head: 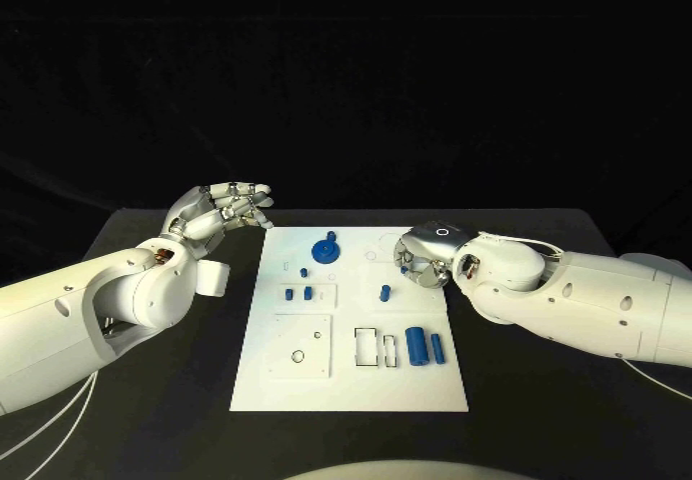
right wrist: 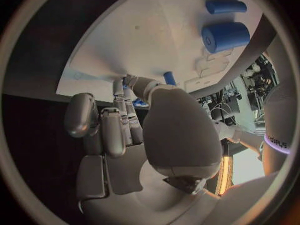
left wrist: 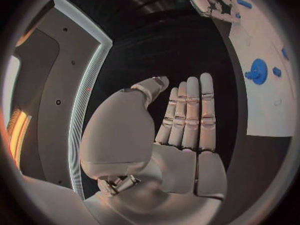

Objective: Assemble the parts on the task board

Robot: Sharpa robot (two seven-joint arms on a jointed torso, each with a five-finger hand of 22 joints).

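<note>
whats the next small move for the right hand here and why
Probably close the fingers on the small blue peg and lift it. The silver right hand hovers over the white task board with fingers reaching beside that peg, seemingly holding nothing; the left hand stays off the board's edge.

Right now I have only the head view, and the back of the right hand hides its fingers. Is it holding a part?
Observer: The right wrist view shows the right hand with its fingers reaching down to the task board. A blue bit shows between them, but I cannot tell whether it is gripped.
Operator: And the left palm?
Observer: In the left wrist view the left hand has its fingers straight, side by side, and its palm is bare. It holds nothing.
Operator: Is anything else near the right fingers?
Observer: A small blue peg shows on the board just beyond the thumb.
</note>
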